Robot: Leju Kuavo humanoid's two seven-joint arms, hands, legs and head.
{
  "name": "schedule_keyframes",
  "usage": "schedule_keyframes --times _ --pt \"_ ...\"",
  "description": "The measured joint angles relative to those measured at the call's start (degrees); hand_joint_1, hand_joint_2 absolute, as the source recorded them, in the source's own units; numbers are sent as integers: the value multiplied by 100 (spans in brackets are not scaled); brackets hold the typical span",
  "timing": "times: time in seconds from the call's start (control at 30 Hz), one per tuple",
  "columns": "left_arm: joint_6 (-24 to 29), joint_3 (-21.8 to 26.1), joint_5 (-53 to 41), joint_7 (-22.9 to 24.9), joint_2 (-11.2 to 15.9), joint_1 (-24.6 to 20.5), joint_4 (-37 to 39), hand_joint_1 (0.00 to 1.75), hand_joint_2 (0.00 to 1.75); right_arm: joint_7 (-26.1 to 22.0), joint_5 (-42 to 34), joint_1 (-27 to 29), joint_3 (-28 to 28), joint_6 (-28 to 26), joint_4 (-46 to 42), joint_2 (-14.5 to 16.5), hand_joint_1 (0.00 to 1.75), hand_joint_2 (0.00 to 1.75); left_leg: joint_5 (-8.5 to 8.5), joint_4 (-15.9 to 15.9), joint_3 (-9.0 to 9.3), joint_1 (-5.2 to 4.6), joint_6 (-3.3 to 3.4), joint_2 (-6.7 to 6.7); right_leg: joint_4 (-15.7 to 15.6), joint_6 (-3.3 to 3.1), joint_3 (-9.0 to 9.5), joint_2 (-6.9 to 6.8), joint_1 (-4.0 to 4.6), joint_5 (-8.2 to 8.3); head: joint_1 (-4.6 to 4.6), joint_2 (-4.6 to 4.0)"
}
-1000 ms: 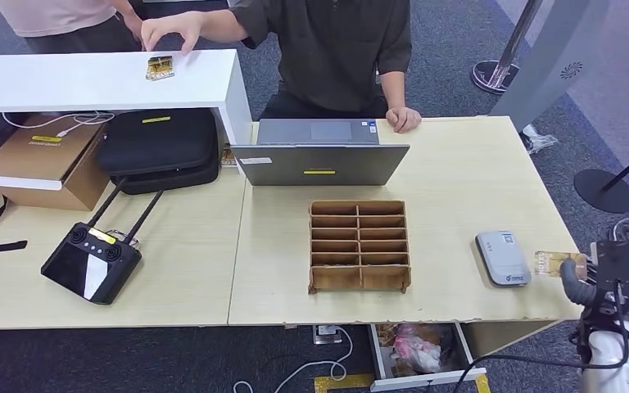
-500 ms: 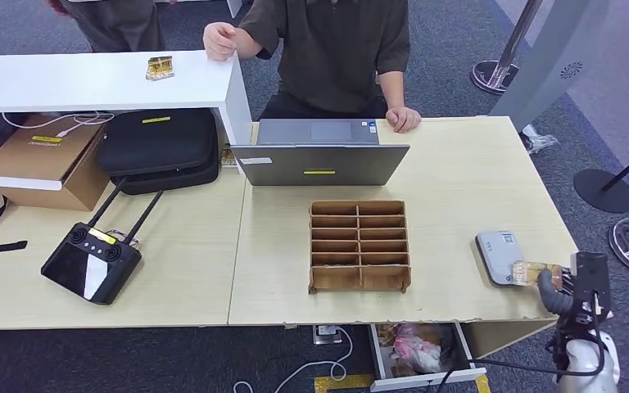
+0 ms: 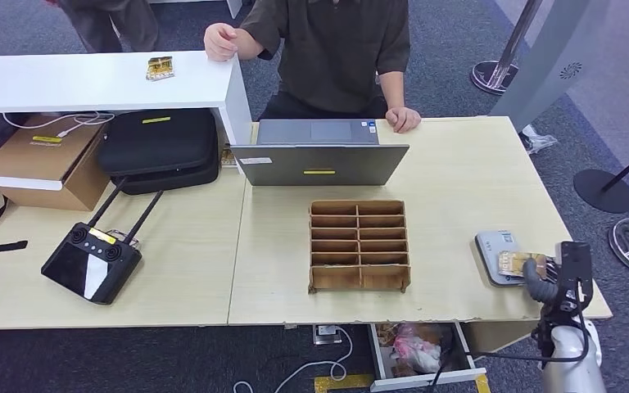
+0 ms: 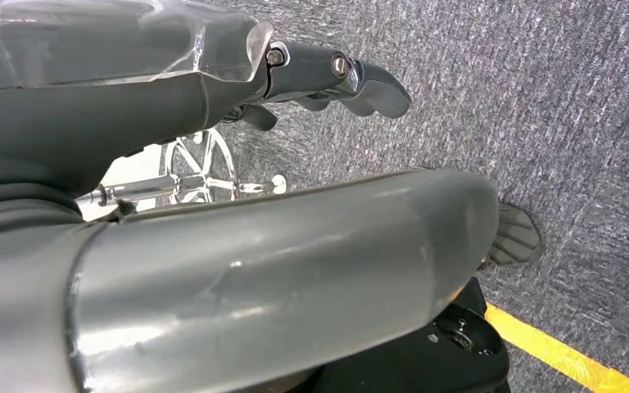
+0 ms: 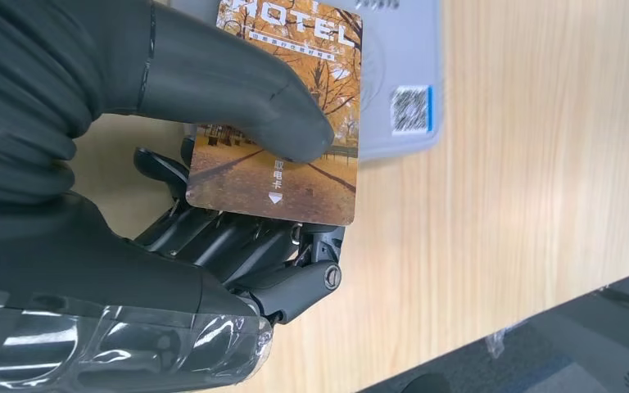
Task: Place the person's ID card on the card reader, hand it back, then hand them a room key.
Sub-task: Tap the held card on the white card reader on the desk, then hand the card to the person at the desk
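Card point(image 5: 282, 115) is pinched in the right hand point(image 5: 213, 205), thumb on its printed face, darker fingers point(image 5: 246, 246) under it. Right wrist view gives the detail: autumn tree photo in orange and brown, "HOTEL" lettering along one edge, small white characters and a small arrow toward the opposite edge, rounded corners. Same view shows the card's lettered end overlapping the grey card reader point(image 5: 401, 82), which carries a small blue-bordered QR label; whether the card touches the reader, cannot tell.

Head view is too coarse for the print but gives layout. Card point(image 3: 518, 264) sits over the reader's point(image 3: 495, 250) near right part, right hand point(image 3: 550, 277) just beside it at the surface's point(image 3: 459, 180) front right edge. Wooden slot tray point(image 3: 359, 246) lies well to the left of the reader, open laptop point(image 3: 319, 155) beyond the tray. Person's hand point(image 3: 404, 119) rests on the surface's far edge behind the laptop; the person's other hand point(image 3: 221, 39) is on the white raised shelf point(image 3: 90, 80), far left of the reader. Second small orange card point(image 3: 160, 67) lies on that shelf near that hand. Black controller with antennas point(image 3: 92, 262), black case point(image 3: 160, 146) and cardboard box point(image 3: 45, 160) sit far left of the reader.

Left wrist view: left hand point(image 4: 328, 78) above grey carpet point(image 4: 540, 123), fingers extended, nothing in them.
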Motion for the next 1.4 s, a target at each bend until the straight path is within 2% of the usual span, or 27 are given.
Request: schedule_keyframes --times 0.13,0.33,0.57,0.87,1.07,1.3,1.4 --pt "-149 -4 -100 -2 51 28 0 0 0 59 212 -205 174 -202 192 63 175 175 1 0 1 0 -1 0 1 0 1 0 0 0 2 0" --pt "-240 -10 -127 -5 146 81 0 0 0 608 1356 -620 742 -632 714 73 175 175 -1 0 14 1 -2 18 0 0 5 22 1 0 1 0" --pt "-103 -11 -104 -99 143 93 0 0 0 630 1560 -844 1006 -544 1075 85 175 175 -3 0 28 2 -3 15 -2 0 23 16 2 0 1 0" --pt "-191 -9 -81 -72 145 97 0 0 0 496 1774 -807 1027 -427 961 79 175 175 -4 1 36 1 -2 16 -3 -1 30 18 1 2 0 0" --pt "-311 -9 -82 -41 167 100 0 0 0 570 2267 -697 1160 -600 113 79 175 175 -1 2 28 0 -2 12 1 -1 25 14 -1 3 0 0" --pt "-315 -9 -83 -100 174 102 0 0 0 809 3163 -820 1420 -1253 -2189 62 175 175 0 2 22 -3 -2 11 4 -2 15 15 -4 2 1 0" --pt "-314 -9 -82 -108 174 103 0 0 0 616 3305 -919 1531 -1544 -2824 49 175 175 0 2 18 -3 -1 6 4 -1 15 10 -3 1 1 0"
